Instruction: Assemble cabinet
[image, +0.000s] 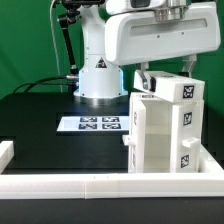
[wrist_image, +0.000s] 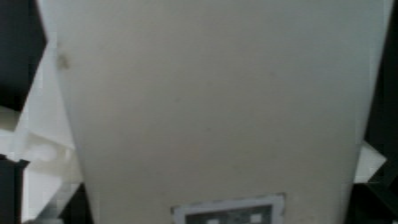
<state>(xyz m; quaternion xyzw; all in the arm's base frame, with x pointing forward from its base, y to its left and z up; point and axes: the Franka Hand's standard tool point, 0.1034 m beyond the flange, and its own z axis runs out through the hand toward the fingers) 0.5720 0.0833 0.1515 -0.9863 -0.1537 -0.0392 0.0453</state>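
- The gripper (image: 168, 80) straddles the top of the cabinet (image: 160, 135), one finger on either side; they pinch it.
- In the wrist view a blurred white cabinet panel fills the frame, with one tag (wrist_image: 231, 212) cut off at the edge.
- The cabinet stands upright at the exterior view's right; its square black-and-white tags are too small to read.
- The marker board (image: 98, 123) lies just beside it on the black table (image: 40, 118).
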